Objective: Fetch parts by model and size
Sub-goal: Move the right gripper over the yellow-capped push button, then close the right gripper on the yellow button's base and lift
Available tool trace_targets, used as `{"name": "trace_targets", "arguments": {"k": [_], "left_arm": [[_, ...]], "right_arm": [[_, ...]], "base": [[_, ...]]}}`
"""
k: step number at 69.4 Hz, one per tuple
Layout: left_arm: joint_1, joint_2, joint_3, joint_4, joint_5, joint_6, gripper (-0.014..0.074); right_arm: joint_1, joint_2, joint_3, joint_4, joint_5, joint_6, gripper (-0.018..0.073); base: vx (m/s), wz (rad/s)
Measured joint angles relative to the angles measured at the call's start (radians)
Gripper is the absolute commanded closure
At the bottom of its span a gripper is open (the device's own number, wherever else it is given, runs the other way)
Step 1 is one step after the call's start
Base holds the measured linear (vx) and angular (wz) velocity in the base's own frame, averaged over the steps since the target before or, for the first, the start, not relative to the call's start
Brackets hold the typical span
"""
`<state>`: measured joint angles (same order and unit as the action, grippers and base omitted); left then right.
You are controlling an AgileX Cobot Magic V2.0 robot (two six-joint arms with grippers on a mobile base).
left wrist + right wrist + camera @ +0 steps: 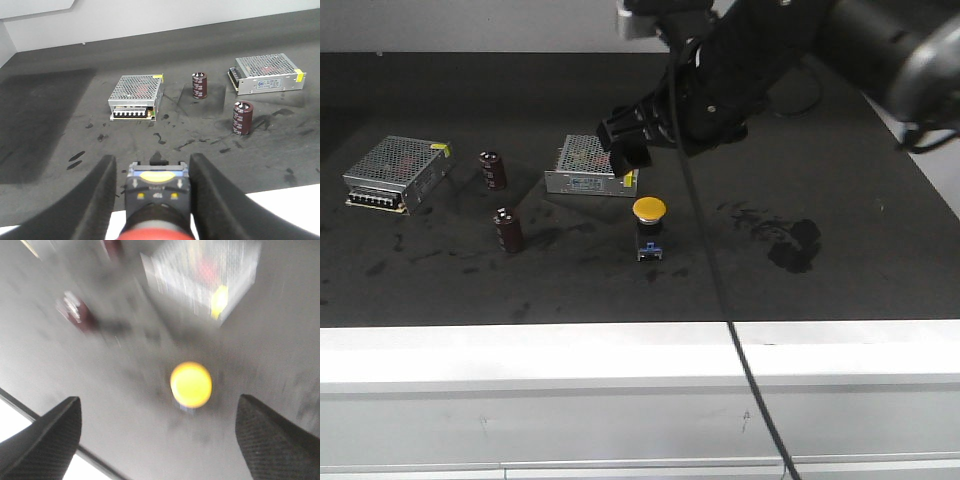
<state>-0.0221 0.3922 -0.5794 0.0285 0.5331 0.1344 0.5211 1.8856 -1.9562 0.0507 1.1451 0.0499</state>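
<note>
On dark tabletop (470, 290), near centre: yellow-capped switch (649, 225) upright, cap up, just in front of silver mesh box (582, 166). Right gripper (158, 404) hovers above it, fingers spread wide, holding nothing; wrist view blurred. Red-capped switch (157, 197) sits between fingers of left gripper (152, 159), blue base pointing outward, fingers apparently pressed against black body. Two capacitors (507, 229) stand left of yellow-capped switch; second mesh box (398, 172) far left.

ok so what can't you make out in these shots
- right wrist view: motion blur; the yellow-capped switch is just a cap, body hidden under it.
- left wrist view: bottom edge cuts off the red-capped switch in the left hand.
- front view: right arm covers part of one metal box; capacitor print too small.
</note>
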Motion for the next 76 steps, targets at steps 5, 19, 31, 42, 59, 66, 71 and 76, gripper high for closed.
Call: {"name": "trace_targets", "arguments": {"k": [5, 19, 31, 42, 59, 66, 71, 76], "left_arm": [[0.0, 0.0, 0.0, 0.0, 0.0, 0.0, 0.0603], [0.0, 0.0, 0.0, 0.001, -0.001, 0.01, 0.0603], [0.0, 0.0, 0.0, 0.001, -0.001, 0.066, 0.0603], [0.0, 0.0, 0.0, 0.001, -0.001, 0.079, 0.0603], [0.0, 0.0, 0.0, 0.001, -0.001, 0.082, 0.0603], [0.0, 0.0, 0.0, 0.001, -0.001, 0.082, 0.0603], [0.0, 0.0, 0.0, 0.001, -0.001, 0.082, 0.0603], [0.0, 0.0, 0.0, 0.001, -0.001, 0.082, 0.0603]], "right_arm": [[0.0, 0.058, -0.057, -0.021, 0.068, 0.028, -0.0032], [0.0, 0.171, -0.131, -0.051, 0.102, 0.076, -0.0032], [0.0, 0.227, -0.138, -0.069, 0.102, 0.106, -0.0032], [0.0, 0.273, -0.156, -0.093, 0.102, 0.134, -0.0032], [0.0, 0.313, -0.156, -0.115, 0.101, 0.182, -0.0032], [0.0, 0.323, -0.156, -0.115, 0.096, 0.186, -0.0032], [0.0, 0.332, -0.156, -0.115, 0.091, 0.191, -0.0032], [0.0, 0.341, -0.157, -0.108, 0.082, 0.194, -0.0032]], "base": [[0.0, 0.0], [0.0, 0.0], [0.0, 0.0], [0.0, 0.0], [0.0, 0.0], [0.0, 0.0], [0.0, 0.0], [0.0, 0.0]]}}
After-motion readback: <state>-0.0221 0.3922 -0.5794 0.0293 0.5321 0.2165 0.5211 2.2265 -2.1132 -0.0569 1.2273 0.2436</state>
